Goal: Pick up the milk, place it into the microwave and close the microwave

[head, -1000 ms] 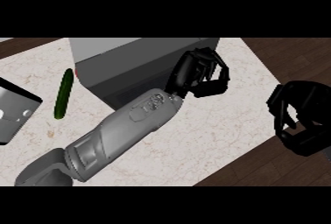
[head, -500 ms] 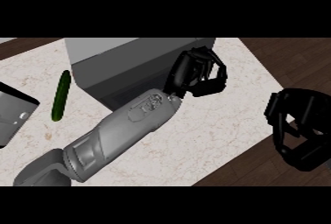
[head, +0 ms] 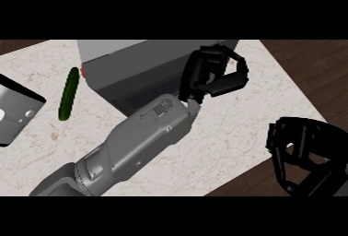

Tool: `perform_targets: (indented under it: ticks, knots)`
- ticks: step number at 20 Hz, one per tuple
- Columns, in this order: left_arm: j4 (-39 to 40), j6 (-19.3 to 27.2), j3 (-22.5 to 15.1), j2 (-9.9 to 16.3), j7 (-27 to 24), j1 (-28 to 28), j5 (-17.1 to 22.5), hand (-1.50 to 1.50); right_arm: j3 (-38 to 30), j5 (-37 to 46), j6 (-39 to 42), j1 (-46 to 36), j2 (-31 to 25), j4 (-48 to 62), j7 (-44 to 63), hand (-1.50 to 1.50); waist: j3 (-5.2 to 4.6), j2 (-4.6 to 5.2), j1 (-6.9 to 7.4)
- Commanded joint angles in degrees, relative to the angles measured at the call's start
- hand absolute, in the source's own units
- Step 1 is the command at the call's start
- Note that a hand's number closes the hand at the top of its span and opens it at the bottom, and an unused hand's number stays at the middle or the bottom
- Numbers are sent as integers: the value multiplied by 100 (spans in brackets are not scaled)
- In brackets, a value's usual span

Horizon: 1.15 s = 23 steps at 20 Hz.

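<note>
Head view looks steeply down on a pale marbled counter top point(head: 224, 124) with dark wooden floor showing past its right edge and lower right corner. A grey box-shaped microwave point(head: 129, 69) sits in the upper middle of the frame, its top lighter grey and its front face darker, with a small red spot at its left corner. A slim dark green cucumber point(head: 67, 93) lies on the counter just left of the microwave, running nearly up and down in the frame. At the left edge a grey metal appliance with a black rim point(head: 15, 110) is partly cut off by the frame.

A grey forearm comes in from the lower left and stretches diagonally up toward the microwave's right side. Its black left hand point(head: 212, 73) sits in the upper middle right of the frame, over the microwave's right front corner, with fingers and thumb curled round toward each other in a ring; nothing can be seen held inside them. The right hand point(head: 306, 154) shows at the lower right edge, over the counter's corner and the floor, its dark fingers bent inward and gripping nothing that shows.

The milk cannot be seen anywhere in this view, so its place cannot be told.
</note>
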Motion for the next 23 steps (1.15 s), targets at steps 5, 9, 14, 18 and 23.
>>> perform_targets:
  ticks: [5,9,14,18,23]
  knots:
    - [491,-522,627,10,-73,578,976,150,280,-88,-33,461,161,-421,-25,150,-16,59,284]
    - [612,-901,560,38,-140,652,1175,150,399,-44,-196,716,263,-637,5,150,-15,44,410]
    - [757,-1391,411,158,-306,775,1331,150,523,42,-344,981,334,-925,17,150,-23,45,551]
    - [881,-1782,322,242,-352,808,1445,150,598,151,-525,1169,420,-1132,26,150,-21,36,692]
    - [1027,-2137,171,227,-446,872,1539,150,761,329,-736,1356,537,-1466,74,150,-30,40,792]
